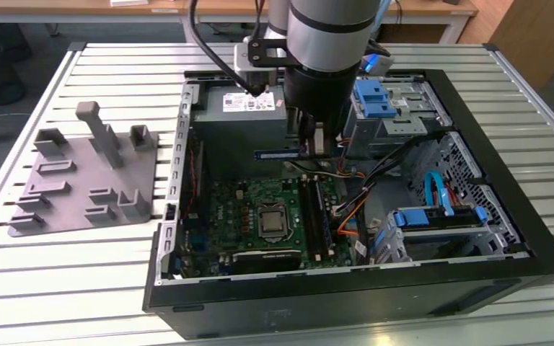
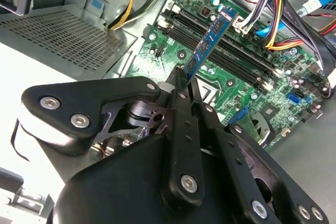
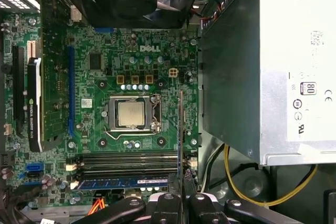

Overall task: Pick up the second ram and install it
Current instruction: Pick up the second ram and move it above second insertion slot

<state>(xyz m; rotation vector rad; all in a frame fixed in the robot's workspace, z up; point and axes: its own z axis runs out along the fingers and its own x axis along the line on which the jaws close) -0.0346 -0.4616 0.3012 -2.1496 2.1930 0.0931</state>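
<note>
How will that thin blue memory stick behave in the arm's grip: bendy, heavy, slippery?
Probably stiff: in the second wrist view the memory stick juts straight from the end effector without sagging. Likely light, being thin and held by one end. Possibly fragile: its board face is bare, with no casing.

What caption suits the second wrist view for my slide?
Pincer grips the second ram by one end, poised over the memory slots on the motherboard.
</note>
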